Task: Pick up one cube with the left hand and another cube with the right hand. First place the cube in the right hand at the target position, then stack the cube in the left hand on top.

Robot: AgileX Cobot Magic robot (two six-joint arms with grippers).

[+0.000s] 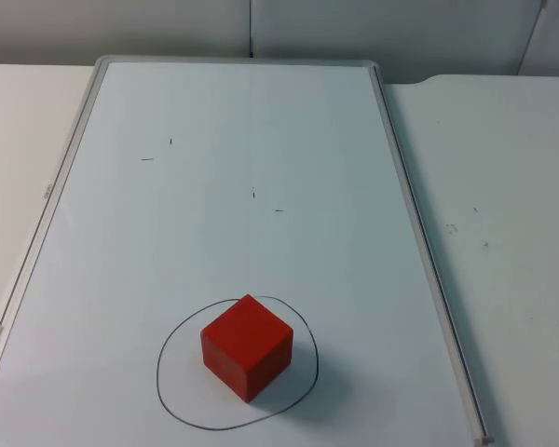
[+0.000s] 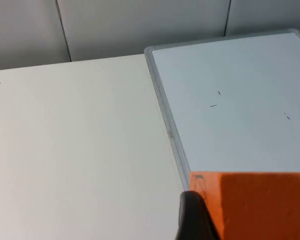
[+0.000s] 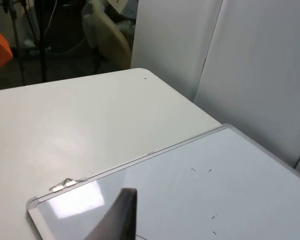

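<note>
You have one red cube (image 1: 247, 346) sitting inside the hand-drawn black circle (image 1: 172, 350) near the front edge of the whiteboard (image 1: 261, 121), a corner turned toward you. The whiteboard lies flat on the white table (image 1: 503, 186). Your left gripper (image 2: 197, 220) is clenched on an orange cube (image 2: 255, 205), held above the whiteboard's left edge, where board meets table. Your right gripper (image 3: 121, 215) hangs over the whiteboard near one of its corners; you cannot tell its grip state from here.
</note>
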